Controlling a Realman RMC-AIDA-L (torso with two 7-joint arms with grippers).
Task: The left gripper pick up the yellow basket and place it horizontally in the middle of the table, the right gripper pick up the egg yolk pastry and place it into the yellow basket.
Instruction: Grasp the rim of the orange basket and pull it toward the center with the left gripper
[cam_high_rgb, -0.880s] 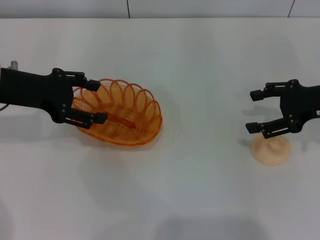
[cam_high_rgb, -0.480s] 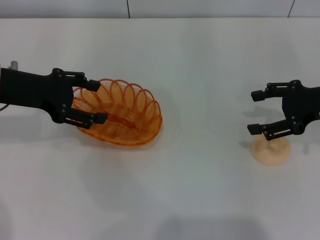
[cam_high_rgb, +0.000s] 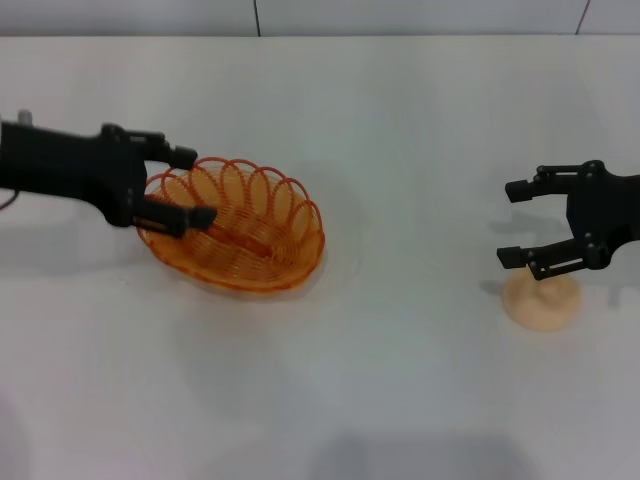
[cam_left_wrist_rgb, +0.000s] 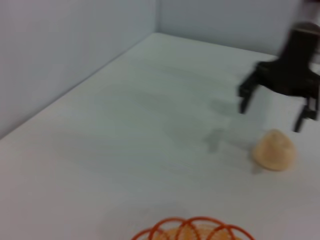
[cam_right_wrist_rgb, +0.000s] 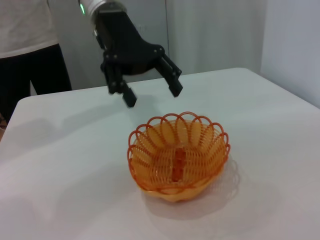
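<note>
The yellow basket (cam_high_rgb: 240, 228) rests on the white table (cam_high_rgb: 400, 120), left of the middle; it also shows in the right wrist view (cam_right_wrist_rgb: 177, 160), and its rim shows in the left wrist view (cam_left_wrist_rgb: 195, 227). My left gripper (cam_high_rgb: 192, 185) hangs open over the basket's left end and holds nothing. In the right wrist view it (cam_right_wrist_rgb: 153, 95) is raised clear of the rim. The egg yolk pastry (cam_high_rgb: 542, 302) sits on the table at the right and shows in the left wrist view (cam_left_wrist_rgb: 273, 150). My right gripper (cam_high_rgb: 510, 223) hovers open just above the pastry, also visible in the left wrist view (cam_left_wrist_rgb: 271, 116).
A person in a white top and dark trousers (cam_right_wrist_rgb: 30, 45) stands beyond the table's left side. Grey walls close in the far edge (cam_high_rgb: 400, 20). Bare table lies between the basket and the pastry.
My left gripper has stayed at about the same place over the basket. My right gripper has stayed at about the same place over the pastry. The basket and the pastry stay put.
</note>
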